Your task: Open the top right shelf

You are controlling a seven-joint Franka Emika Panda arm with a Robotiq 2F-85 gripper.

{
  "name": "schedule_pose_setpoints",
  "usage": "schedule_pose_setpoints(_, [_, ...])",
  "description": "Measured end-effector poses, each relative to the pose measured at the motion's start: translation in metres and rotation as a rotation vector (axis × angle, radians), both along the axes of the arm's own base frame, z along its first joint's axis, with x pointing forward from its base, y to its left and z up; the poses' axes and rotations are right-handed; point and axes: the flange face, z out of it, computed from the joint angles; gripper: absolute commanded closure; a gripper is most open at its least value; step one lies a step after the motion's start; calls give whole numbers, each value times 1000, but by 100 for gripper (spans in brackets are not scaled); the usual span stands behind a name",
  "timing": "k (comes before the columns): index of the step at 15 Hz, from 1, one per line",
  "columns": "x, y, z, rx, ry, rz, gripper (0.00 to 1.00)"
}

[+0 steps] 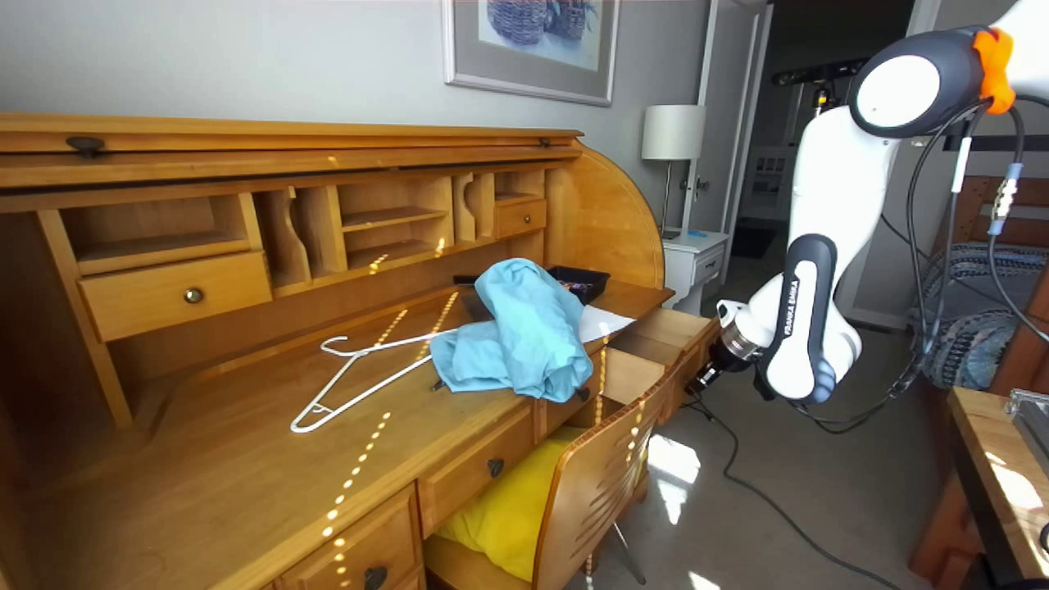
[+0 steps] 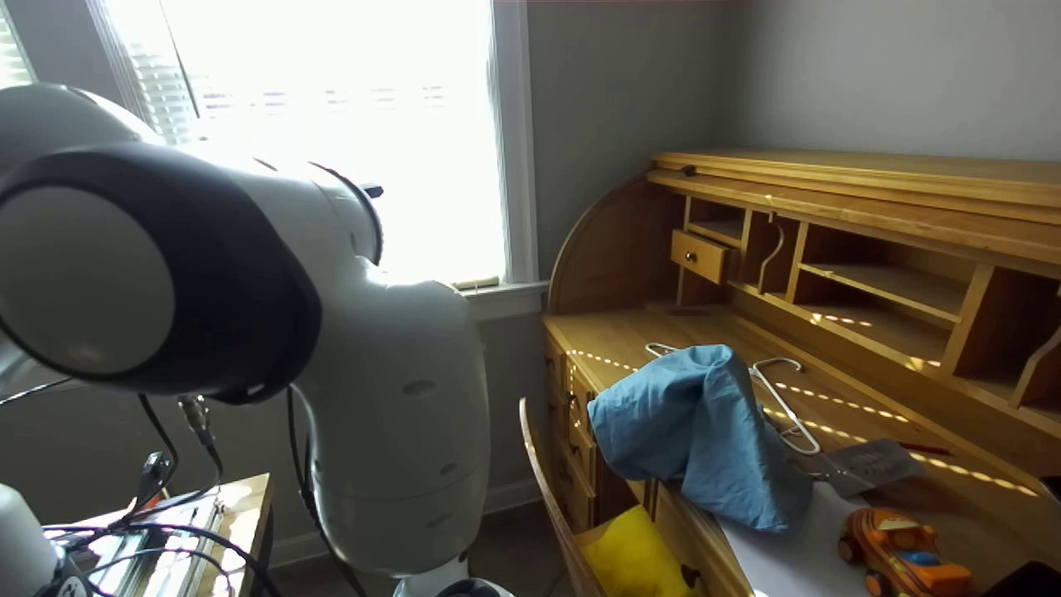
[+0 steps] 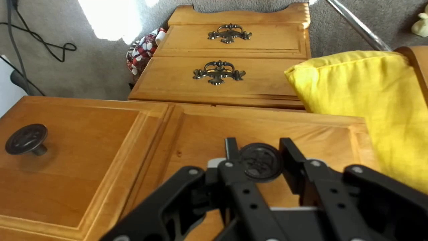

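Observation:
The top right shelf, a honey-brown wooden drawer [image 1: 635,375], stands pulled out past the desk's front in an exterior view, with its side wall showing. Its panelled front [image 3: 207,140] fills the lower wrist view, which looks upside down. It carries a dark round knob [image 3: 260,163] and a second knob [image 3: 26,139] to the left. My gripper [image 3: 257,150] is partly closed, with a finger against each side of the middle knob; it also shows at the drawer front in an exterior view [image 1: 697,387]. The gripper and this drawer are out of sight in the exterior view by the window.
A wooden chair [image 1: 586,483] with a yellow cushion [image 3: 347,90] stands close beside the drawer. Deeper drawers with ornate handles [image 3: 219,72] sit set back below. A blue cloth [image 1: 524,336] and white hanger [image 1: 361,377] lie on the desk. A cable [image 1: 770,492] crosses the floor.

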Motion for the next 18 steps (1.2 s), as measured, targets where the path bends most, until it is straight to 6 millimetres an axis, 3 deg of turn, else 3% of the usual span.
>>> schedule_pose_setpoints(2, [-11, 3, -10, 17, 52, -7, 27])
schedule_pose_setpoints(6, [-74, 29, -56, 103, 289, -30, 1])
schedule_pose_setpoints(8, [-92, 35, -68, 142, 397, -56, 0])
schedule_pose_setpoints(10, [-97, 36, -71, 160, 446, -78, 0])
schedule_pose_setpoints(14, [-94, 35, -46, 172, 455, -86, 0])
schedule_pose_setpoints(18, [-106, 38, 4, 198, 457, -87, 0])
